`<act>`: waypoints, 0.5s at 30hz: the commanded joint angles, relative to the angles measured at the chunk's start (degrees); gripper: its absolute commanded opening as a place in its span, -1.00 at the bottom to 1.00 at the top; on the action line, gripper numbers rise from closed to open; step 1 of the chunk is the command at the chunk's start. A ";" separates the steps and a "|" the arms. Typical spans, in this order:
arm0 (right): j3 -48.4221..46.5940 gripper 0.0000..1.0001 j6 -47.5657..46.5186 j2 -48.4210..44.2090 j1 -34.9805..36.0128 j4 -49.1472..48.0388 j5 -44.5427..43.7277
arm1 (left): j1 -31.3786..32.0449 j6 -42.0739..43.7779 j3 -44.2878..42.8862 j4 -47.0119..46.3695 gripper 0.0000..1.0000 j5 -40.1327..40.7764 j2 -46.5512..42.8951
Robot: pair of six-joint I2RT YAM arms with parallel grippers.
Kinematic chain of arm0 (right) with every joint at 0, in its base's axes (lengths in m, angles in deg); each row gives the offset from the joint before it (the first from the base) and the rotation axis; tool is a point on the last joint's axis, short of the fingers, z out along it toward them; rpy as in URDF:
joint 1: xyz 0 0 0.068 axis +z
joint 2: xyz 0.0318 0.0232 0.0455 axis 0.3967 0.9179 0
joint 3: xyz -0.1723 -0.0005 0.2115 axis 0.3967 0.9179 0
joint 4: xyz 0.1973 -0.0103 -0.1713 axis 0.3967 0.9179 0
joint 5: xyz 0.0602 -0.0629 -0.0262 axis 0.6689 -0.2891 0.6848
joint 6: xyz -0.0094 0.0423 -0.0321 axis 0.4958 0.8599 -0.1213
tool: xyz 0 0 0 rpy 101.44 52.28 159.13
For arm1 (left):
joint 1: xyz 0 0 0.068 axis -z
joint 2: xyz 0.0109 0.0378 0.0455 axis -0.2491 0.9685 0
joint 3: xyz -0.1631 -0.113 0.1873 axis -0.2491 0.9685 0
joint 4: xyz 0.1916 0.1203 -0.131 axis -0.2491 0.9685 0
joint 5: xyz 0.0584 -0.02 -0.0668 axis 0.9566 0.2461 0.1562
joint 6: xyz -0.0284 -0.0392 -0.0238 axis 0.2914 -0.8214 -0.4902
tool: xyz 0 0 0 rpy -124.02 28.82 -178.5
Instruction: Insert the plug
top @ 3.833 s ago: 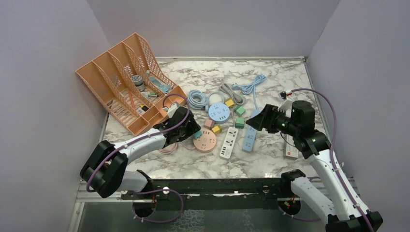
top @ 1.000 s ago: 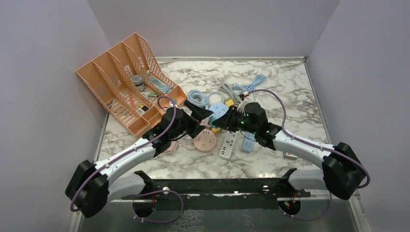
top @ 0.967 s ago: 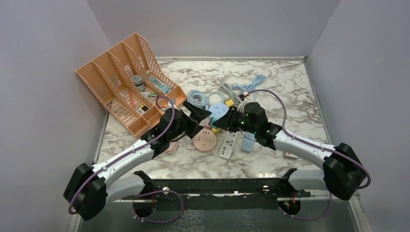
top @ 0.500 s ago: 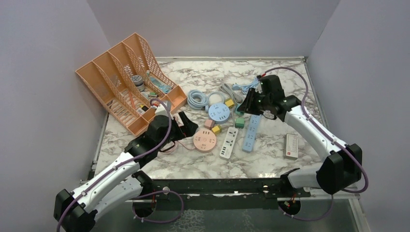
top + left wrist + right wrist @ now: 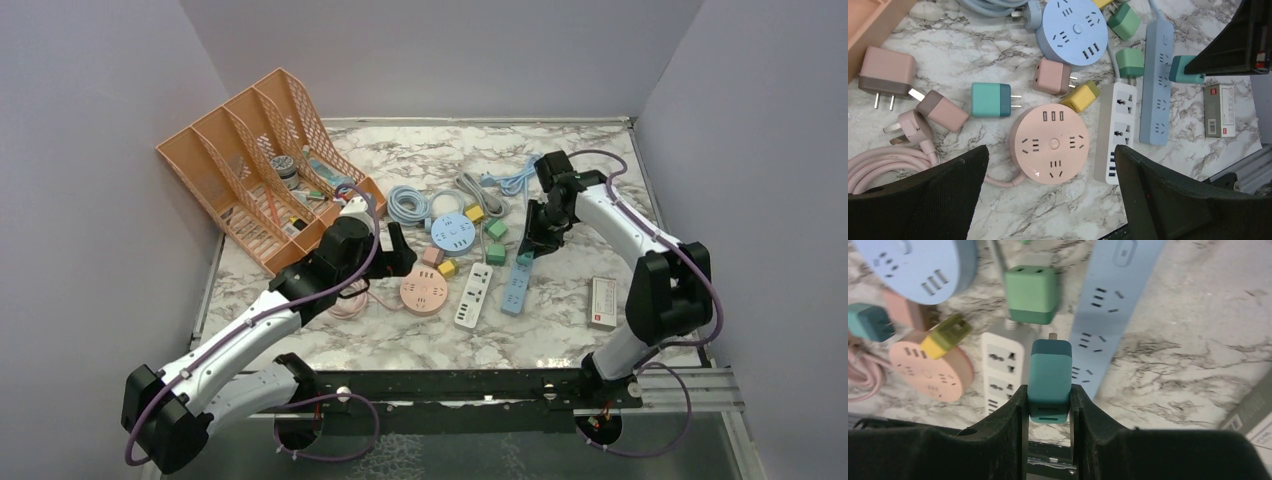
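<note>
The right pincer point(image 5: 1049, 392) squeezes the teal plug point(image 5: 1050, 371), prong end pointing out, near the blue strip point(image 5: 1108, 310) so it can go in.

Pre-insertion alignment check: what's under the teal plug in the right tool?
The teal plug, clamped in the right tool, hangs at the edge of the blue power strip, marble table alongside. Its body hides which sockets lie beneath.
</note>
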 commanded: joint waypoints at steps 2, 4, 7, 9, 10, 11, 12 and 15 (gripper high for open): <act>-4.98 -0.98 -1.22 4.76 -2.11 3.41 -6.76 | 0.01 4.76 -4.42 -0.14 0.97 3.35 2.26; -7.84 -0.98 -1.74 6.90 -2.47 4.03 -6.46 | 0.00 5.19 -6.03 -0.20 0.97 4.03 3.69; -11.21 -0.98 -2.60 9.61 -2.50 3.86 -6.25 | 0.00 6.07 -6.58 -2.71 0.97 3.80 5.69; -12.27 -0.98 -3.02 11.44 -2.57 4.12 -5.87 | 0.01 7.09 -6.51 -4.40 0.97 3.96 6.76; -12.88 -0.98 -3.04 12.59 -2.58 4.58 -5.38 | 0.00 7.77 -6.55 -4.92 0.97 4.00 6.95; -13.35 -0.98 -3.25 13.21 -2.58 4.92 -4.85 | 0.00 8.63 -6.18 -6.01 0.97 4.48 6.79; -13.74 -0.98 -3.46 13.58 -2.58 5.41 -4.76 | 0.00 9.34 -5.21 -7.83 0.96 4.95 6.31; -14.65 -0.98 -3.37 13.36 -2.58 7.30 -5.80 | 0.01 12.01 -1.58 -14.90 0.96 5.67 4.27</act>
